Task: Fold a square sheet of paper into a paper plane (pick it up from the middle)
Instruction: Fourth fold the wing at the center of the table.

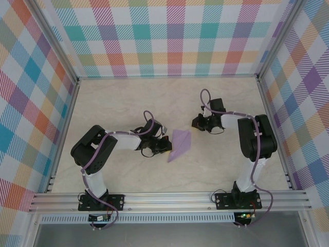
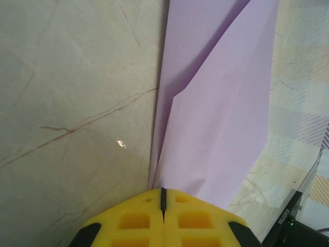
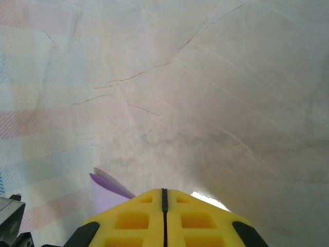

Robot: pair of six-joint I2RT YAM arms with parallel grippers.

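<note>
1. The paper point(image 1: 180, 145) point(image 2: 216, 128), folded into a long pointed shape, lies mid-table point(image 1: 128, 103).
2. My left gripper point(image 1: 167, 146) point(image 2: 163, 198), fingers pressed together, sits at its left edge. I cannot tell whether paper is caught between them.
3. My right gripper point(image 1: 198, 123) point(image 3: 164, 198), likewise pressed together, stands apart to the paper's right, over marbled table.
4. Plaid walls point(image 1: 175, 36) enclose three sides.

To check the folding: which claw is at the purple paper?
The left claw: its shut tips meet the purple paper; the right claw is apart from it.
</note>
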